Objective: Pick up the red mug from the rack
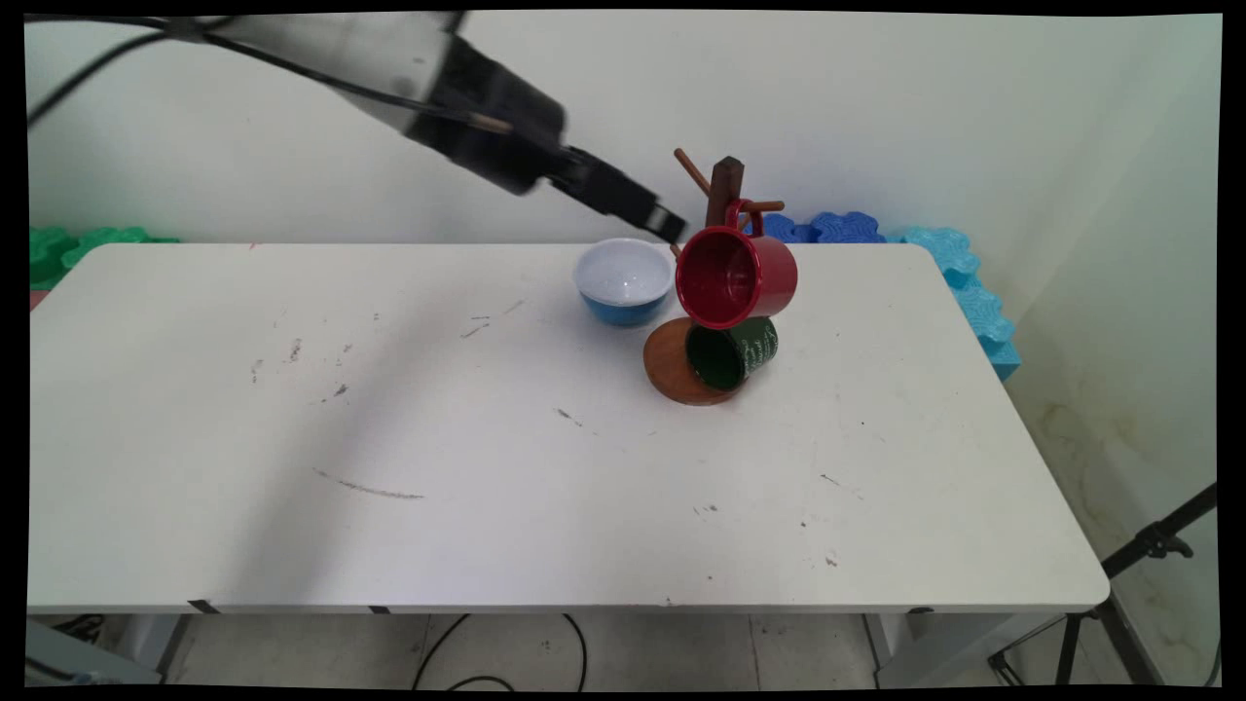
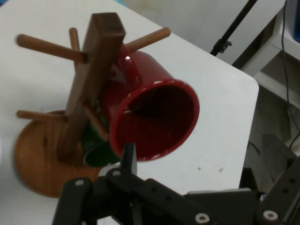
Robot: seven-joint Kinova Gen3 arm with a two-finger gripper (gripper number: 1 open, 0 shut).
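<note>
A red mug hangs by its handle on a peg of the wooden mug tree, mouth tilted toward the camera. Below it a dark green mug hangs over the tree's round base. My gripper comes in from the upper left and is open just beside the red mug's rim. In the hand view one finger sits at the lower left edge of that rim, and the other finger stands far off to the right. Nothing is held.
A bowl, white inside and blue outside, stands just left of the tree. Blue, cyan and green foam mats lie behind and beside the table. A black tripod stands past the right edge.
</note>
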